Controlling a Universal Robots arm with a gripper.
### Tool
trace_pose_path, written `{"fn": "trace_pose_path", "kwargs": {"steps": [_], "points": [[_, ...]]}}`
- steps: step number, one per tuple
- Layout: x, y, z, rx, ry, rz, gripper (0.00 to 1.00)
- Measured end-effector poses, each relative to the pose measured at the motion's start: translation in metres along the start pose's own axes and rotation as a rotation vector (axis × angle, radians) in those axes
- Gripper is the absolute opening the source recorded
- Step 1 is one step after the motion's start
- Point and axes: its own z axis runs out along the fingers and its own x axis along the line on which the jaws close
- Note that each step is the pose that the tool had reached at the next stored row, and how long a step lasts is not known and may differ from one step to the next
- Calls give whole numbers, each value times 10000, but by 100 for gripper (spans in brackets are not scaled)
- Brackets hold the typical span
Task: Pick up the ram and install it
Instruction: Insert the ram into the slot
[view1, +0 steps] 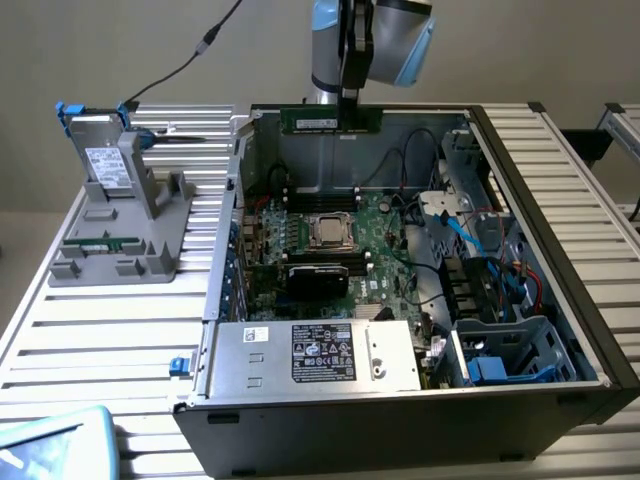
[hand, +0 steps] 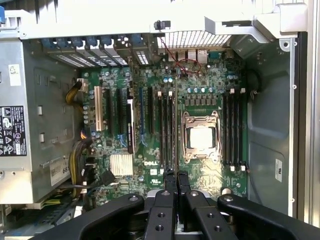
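I am pinching one ram (view1: 315, 121) in my pincer (view1: 350, 112), the fingers pressed together on its thin flat faces near the middle. The stick is hanging level and edge-down, I judge so that its contact edge is facing the board (hand: 150, 165) beneath the pincer. I am hovering over the open case (view1: 585, 300), near its back wall, with the ram clear of everything inside. Directly below the pincer I am seeing one CPU (hand: 201, 137) with two banks of long dark slots (hand: 234, 130), one bank on each side of it. Well off to the side of the pincer, toward the exterior view's left, one drive (view1: 100, 160) is standing in one grey holder (view1: 130, 250) on the desk (view1: 100, 330).
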Motion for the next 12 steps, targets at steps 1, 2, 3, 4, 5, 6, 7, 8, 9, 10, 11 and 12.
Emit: {"fn": "trace_pose_path", "kwargs": {"steps": [1,2,3,4,5,6,7,8,9,10,11,12], "points": [[0,-1,11,2,0,-1,13],[-1,-2,22,3,0,-1,13],[-1,-2,32,3,0,-1,13],[-2,-3,45,4,0,-1,13],[-2,-4,59,4,0,-1,13],[-2,-4,74,4,0,-1,13],[-3,-5,90,4,-1,-2,13],[-3,-6,104,4,1,-1,13],[-3,-7,119,4,0,-1,13],[-4,-7,133,4,0,-1,13],[-5,-8,147,4,0,-1,13],[-5,-8,158,4,0,-2,13]]}}
